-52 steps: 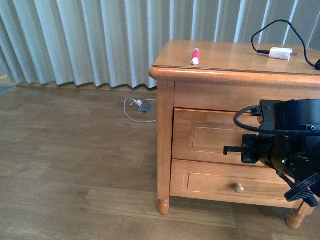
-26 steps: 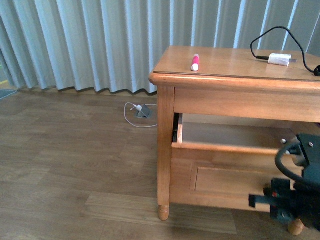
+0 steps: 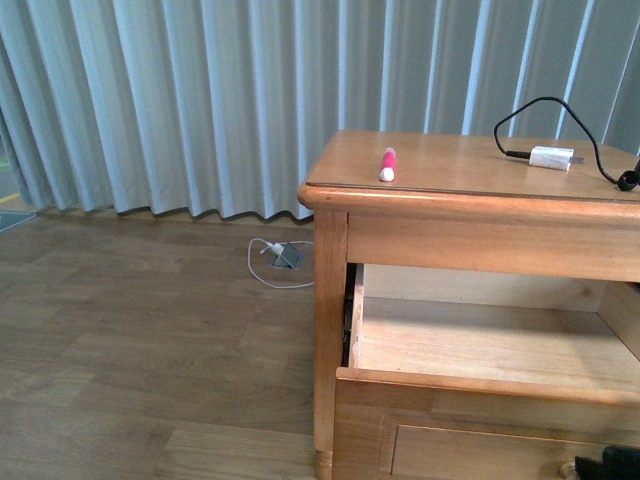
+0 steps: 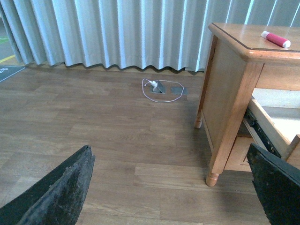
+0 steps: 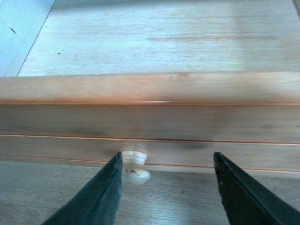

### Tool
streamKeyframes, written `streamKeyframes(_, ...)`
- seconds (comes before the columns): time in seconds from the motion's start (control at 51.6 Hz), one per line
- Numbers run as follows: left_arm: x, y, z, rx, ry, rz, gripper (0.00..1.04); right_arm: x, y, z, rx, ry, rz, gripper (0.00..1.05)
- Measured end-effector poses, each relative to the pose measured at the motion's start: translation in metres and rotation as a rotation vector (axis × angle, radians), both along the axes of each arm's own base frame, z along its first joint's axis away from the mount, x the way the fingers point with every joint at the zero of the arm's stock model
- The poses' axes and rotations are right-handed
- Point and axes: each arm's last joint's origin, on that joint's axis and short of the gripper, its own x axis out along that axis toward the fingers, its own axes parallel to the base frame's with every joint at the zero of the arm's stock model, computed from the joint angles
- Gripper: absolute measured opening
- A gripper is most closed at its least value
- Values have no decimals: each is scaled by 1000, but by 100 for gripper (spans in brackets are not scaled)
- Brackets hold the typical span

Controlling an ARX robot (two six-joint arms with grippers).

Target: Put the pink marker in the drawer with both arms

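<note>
The drawer [image 3: 470, 345] is pulled much further out than half a second ago, and its bare floor is now open to view under the nightstand [image 3: 330, 300] top. A second ago it was shut. The marker [image 3: 387, 165] has not moved. It lies on the top near the front left corner, white end forward, with the drawer at its 6 o'clock and the charger [image 3: 552, 158] at its 3 o'clock.

The right arm has sunk almost out of the front view. The right gripper [image 5: 167, 159] is spread in front of the drawer's face, and the knob [image 5: 134, 165] sits just against one finger, not pinched. The left gripper [image 4: 168, 154] hangs spread wide over the floor, well apart from the nightstand, with the marker at its 2 o'clock.
</note>
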Motion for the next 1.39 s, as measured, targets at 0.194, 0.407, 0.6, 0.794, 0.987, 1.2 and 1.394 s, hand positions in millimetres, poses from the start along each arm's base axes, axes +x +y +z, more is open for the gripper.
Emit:
streamKeyframes(0.194, 0, 0, 0, 0, 0, 0, 99, -25, -4, 34, 6, 15, 24, 90)
streamKeyframes(0.407, 0, 0, 0, 0, 0, 0, 99, -80, -18, 110, 30, -85, 78, 96)
streamKeyframes(0.6, 0, 0, 0, 0, 0, 0, 99, -128, -21, 137, -13, -200, 119, 96)
streamKeyframes(0.794, 0, 0, 0, 0, 0, 0, 99, -130, -21, 136, -15, -206, 113, 96)
streamKeyframes(0.987, 0, 0, 0, 0, 0, 0, 99, -130, -21, 136, -15, -205, 113, 96)
streamKeyframes(1.2, 2, -1, 3, -31, -28, 96, 99, -130, -21, 136, -15, -205, 113, 96)
streamKeyframes(1.394, 29, -20, 26, -44, 51, 93, 99, -130, -21, 136, -15, -205, 113, 96)
